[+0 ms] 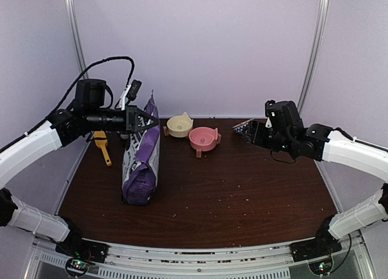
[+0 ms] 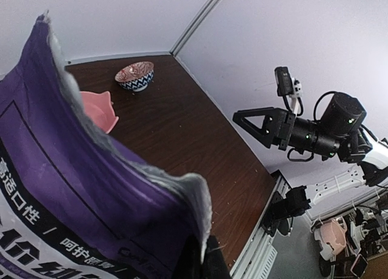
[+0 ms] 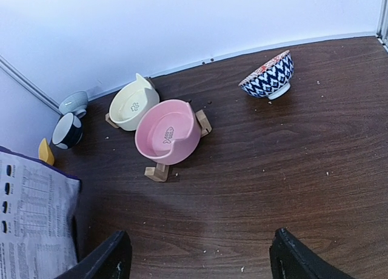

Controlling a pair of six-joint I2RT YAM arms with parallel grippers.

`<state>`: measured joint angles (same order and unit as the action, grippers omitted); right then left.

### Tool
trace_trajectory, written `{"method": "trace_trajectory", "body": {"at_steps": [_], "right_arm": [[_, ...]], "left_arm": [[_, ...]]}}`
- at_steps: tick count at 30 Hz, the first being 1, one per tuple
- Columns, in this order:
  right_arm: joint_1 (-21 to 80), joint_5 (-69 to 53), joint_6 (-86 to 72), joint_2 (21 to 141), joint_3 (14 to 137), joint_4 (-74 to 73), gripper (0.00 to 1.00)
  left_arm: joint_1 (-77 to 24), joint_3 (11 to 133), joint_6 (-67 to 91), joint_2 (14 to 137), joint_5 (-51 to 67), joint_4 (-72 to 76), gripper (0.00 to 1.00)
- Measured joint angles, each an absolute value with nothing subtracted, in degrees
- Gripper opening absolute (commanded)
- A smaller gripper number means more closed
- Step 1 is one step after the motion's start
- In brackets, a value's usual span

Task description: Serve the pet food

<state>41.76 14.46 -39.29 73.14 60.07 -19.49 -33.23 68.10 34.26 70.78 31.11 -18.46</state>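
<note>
Left gripper (image 1: 144,119) is clamped on the top edge of the purple pet food bag (image 1: 142,164), which stands upright beneath it. Right gripper (image 3: 199,252) hangs spread wide, holding nothing; pink bowl (image 3: 168,132) just ahead, specks below possibly kibble

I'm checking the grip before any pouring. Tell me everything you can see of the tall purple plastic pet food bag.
The tall purple plastic pet food bag stands upright on the dark wooden table, left of centre. It is glossy purple film with white print and a white panel of small text. Its top edge is open and ragged, showing silvery lining. The left gripper has its jaws shut on that top edge. Its contents are hidden.
</note>
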Motion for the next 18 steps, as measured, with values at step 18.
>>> {"method": "trace_trajectory", "body": {"at_steps": [18], "right_arm": [[43.16,8.99,-40.93,68.29,56.18,-20.01,0.82]], "left_arm": [[-40.25,64.6,40.47,73.38,30.3,-12.08,0.0]]}}
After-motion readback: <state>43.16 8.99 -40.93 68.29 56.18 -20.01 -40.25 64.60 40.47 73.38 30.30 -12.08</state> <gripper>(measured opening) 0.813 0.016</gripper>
